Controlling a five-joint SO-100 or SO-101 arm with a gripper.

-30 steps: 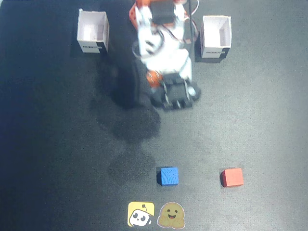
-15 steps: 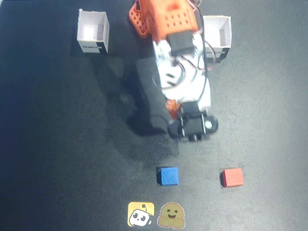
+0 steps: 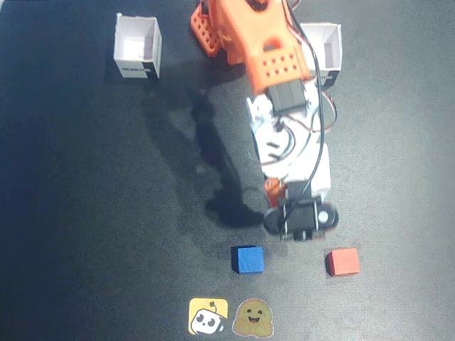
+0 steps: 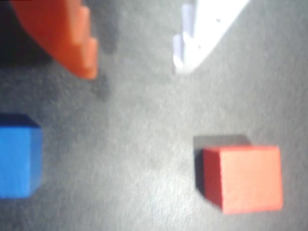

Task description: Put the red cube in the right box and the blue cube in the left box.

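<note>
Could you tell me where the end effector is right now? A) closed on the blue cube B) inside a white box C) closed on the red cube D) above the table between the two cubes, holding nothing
D: in the wrist view the open end effector has bare table between its fingers, with the blue cube and red cube untouched on either side.

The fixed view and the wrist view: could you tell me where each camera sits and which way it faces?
Fixed view: above the dark table, looking straight down; it shows part of the arm, the gripper, the left box and the right box.
Wrist view: on the gripper, looking down past the open orange finger and white finger at the mat.
Both share the blue cube and the red cube.
</note>
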